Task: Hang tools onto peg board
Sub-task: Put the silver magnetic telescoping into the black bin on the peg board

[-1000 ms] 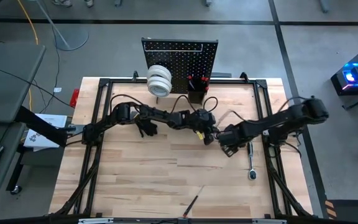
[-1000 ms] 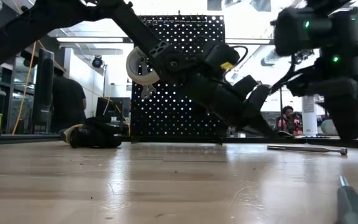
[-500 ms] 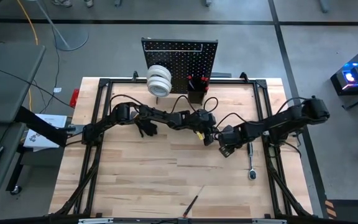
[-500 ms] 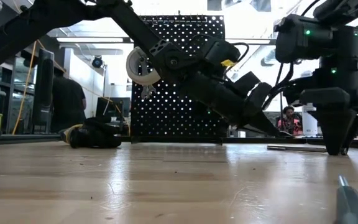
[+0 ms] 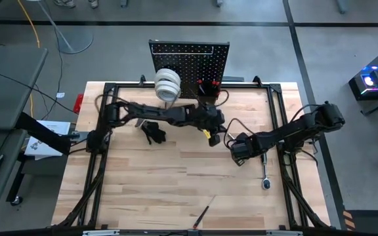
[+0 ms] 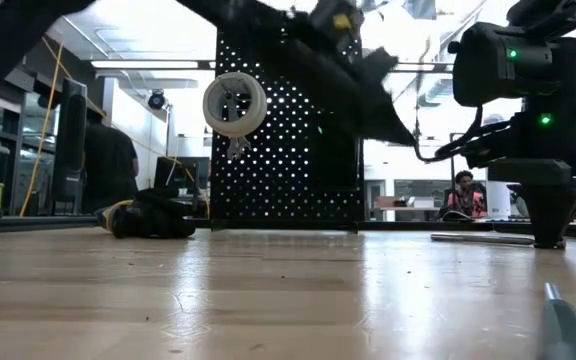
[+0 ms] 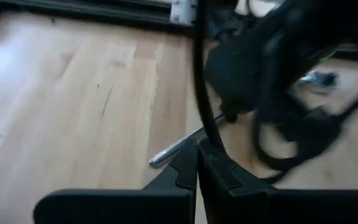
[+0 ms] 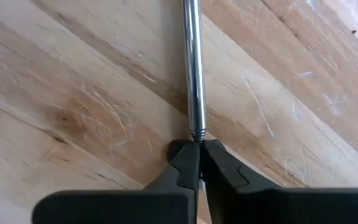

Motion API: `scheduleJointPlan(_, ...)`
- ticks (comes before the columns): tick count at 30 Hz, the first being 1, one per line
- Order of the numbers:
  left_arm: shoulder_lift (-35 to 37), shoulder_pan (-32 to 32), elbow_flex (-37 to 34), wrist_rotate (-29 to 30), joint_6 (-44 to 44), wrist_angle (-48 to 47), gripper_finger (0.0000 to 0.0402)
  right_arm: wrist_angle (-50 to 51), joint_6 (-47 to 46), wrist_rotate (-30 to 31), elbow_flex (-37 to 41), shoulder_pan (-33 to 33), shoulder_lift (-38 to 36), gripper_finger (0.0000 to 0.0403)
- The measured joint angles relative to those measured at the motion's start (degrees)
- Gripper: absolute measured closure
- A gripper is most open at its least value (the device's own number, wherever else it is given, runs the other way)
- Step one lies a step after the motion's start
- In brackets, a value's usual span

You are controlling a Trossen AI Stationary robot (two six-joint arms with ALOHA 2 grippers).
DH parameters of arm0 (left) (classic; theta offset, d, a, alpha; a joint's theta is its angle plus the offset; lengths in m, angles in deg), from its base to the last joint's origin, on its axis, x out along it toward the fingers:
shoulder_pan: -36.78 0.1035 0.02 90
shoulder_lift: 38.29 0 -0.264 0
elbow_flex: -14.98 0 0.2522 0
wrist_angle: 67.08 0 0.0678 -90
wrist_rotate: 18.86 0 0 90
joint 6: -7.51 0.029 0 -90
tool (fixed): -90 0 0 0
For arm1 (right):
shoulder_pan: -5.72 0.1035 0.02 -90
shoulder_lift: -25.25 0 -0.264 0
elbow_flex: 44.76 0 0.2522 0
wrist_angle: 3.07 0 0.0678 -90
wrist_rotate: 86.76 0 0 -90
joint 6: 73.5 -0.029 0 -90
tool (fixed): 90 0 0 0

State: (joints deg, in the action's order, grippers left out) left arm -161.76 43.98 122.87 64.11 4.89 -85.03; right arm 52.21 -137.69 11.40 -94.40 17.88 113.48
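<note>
Your right gripper (image 8: 199, 163) sits low over the surface (image 5: 143, 183) toward its right edge, with its jaws pressed together on the near tip of a metal rod; the right wrist view shows the chrome shaft ending exactly where the two dark fingers meet, so it looks like a pinch on the very end of the rod, though how much metal is between them you cannot tell. The rod's long axis runs straight out from the jaws along the gripper's own line, and in the high view the ratchet lies apart on the wood (image 5: 266, 172) with its head toward the front edge, just beside the surface's right-hand frame rail. The rod is a slim, polished silver bar, smooth and likely slippery, so a hold this close to the tip may let it swing or slide when lifted. This arm is plainly the nearer one. Your left gripper (image 7: 197, 163) has its jaws shut and empty and hangs near the back middle of the surface, in front of the peg board (image 5: 189, 62), which stands upright at the back edge with white tape rolls (image 5: 167, 84) already hanging on it. A dark-handled screwdriver (image 5: 202, 215) waits by the front edge.
</note>
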Motion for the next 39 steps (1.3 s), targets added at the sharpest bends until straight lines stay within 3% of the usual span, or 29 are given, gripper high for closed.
scheduleJointPlan(7, 13.0, -0.2, 0.0, -0.1, -0.2, -11.7, 0.0401, 0.5, -0.1, 0.4, -0.4, 0.7, 0.4, 0.0401)
scheduleJointPlan(12, 23.5, 0.2, 0.1, 5.2, -0.1, -13.8, 0.0401, 5.4, -0.1, 1.1, -4.9, 3.2, 0.4, 0.0403)
scheduleJointPlan(15, 28.5, 0.8, 0.1, 8.2, 0.8, -13.6, 0.0401, 3.9, -0.1, -2.1, -6.2, 3.3, -1.0, 0.0402)
scheduleJointPlan(26, 39.7, 1.1, 0.1, 13.4, 6.1, -20.3, 0.0401, 3.3, 0.2, -2.8, -12.1, 3.7, -1.4, 0.0401)
scheduleJointPlan(35, 48.1, 3.1, -0.2, 14.3, 8.6, -31.9, 0.0401, 14.5, 8.9, 1.2, -27.8, 2.7, -7.1, 0.0402)
scheduleJointPlan(39, 54.5, 5.3, -7.0, 14.4, 5.4, -30.5, 0.0401, 19.6, 13.0, 2.4, -36.2, -1.2, -9.2, 0.0402)
